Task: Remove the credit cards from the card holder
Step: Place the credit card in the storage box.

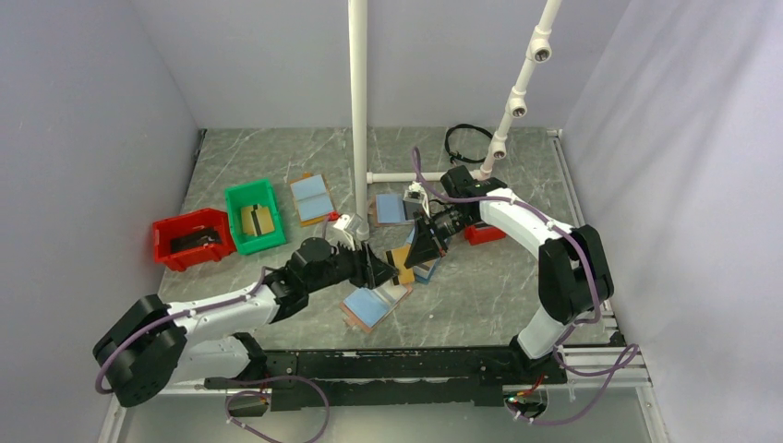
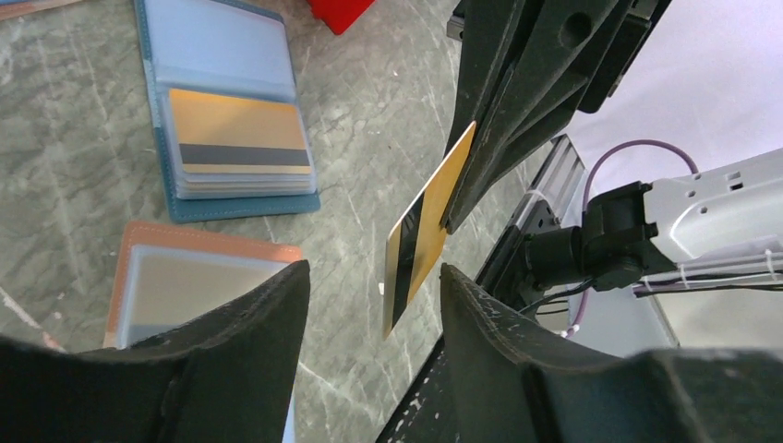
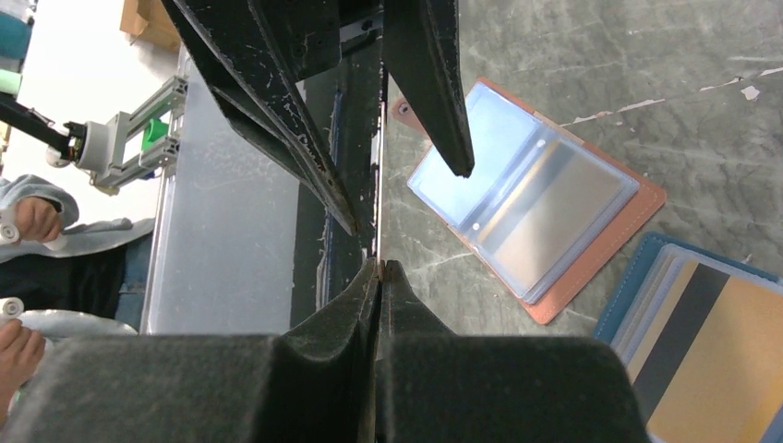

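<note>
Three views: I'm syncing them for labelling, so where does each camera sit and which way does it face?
Top external: above and behind the bases, looking down on the table; both arms show.
Left wrist: on the left arm, facing the gold card; its own left gripper, open, frames it.
Right wrist: on the right arm, facing the table; its own right gripper shows, shut on that card.
Shared: both wrist views show the tan holder.
</note>
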You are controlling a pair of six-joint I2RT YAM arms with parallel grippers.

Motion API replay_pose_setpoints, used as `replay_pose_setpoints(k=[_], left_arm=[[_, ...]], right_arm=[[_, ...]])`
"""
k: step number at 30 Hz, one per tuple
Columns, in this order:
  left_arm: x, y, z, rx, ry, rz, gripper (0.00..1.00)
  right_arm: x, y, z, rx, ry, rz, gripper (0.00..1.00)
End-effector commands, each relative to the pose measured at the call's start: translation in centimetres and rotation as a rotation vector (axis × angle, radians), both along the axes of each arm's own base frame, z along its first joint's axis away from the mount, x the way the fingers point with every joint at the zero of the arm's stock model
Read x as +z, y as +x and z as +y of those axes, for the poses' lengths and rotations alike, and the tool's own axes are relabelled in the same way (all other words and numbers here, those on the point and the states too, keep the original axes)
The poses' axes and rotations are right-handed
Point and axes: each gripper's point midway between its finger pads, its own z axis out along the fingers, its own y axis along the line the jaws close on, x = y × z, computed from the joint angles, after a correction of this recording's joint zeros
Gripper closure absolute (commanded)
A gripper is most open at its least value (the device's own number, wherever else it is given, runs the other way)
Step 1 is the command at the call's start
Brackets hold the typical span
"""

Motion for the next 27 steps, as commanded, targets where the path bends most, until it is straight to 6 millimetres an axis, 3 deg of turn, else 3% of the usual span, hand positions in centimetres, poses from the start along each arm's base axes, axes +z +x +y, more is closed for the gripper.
replay_pose_setpoints(k=[1,5,10,14,20,23,27], left_arm=[[3.4,0.6,-1.7,-0.043,-0.096,-0.057,0.44],[3.4,0.4,-2.2,-0.068,-0.11,-0.056,0.59],[3.3,0.1,-2.6,-0.1,-0.114,-0.058,1.0],[3.5,-0.2,-2.4,-0.11,-0.126,-0.077,1.0],[2.8,-0.7,-0.4,-0.059,-0.091,-0.048,1.0],[1.7,-0.8,1.5,0.009,-0.032,0.002,1.0],[0.0,-0.1,5.6,0.187,0.098,0.076,1.0]], right_arm=[[0.8,0.0,0.2,0.018,0.051,-0.015,1.0],[0.7,0.0,0.2,0.018,0.05,-0.012,1.0],[0.7,0.0,0.2,0.018,0.05,-0.013,1.0],[0.8,0.1,0.2,0.013,0.042,-0.022,1.0],[0.8,0.3,0.0,-0.002,0.015,-0.045,0.69],[0.7,0.9,-0.2,-0.031,-0.018,-0.081,0.58],[0.4,1.7,-0.5,-0.082,-0.063,-0.123,0.55]])
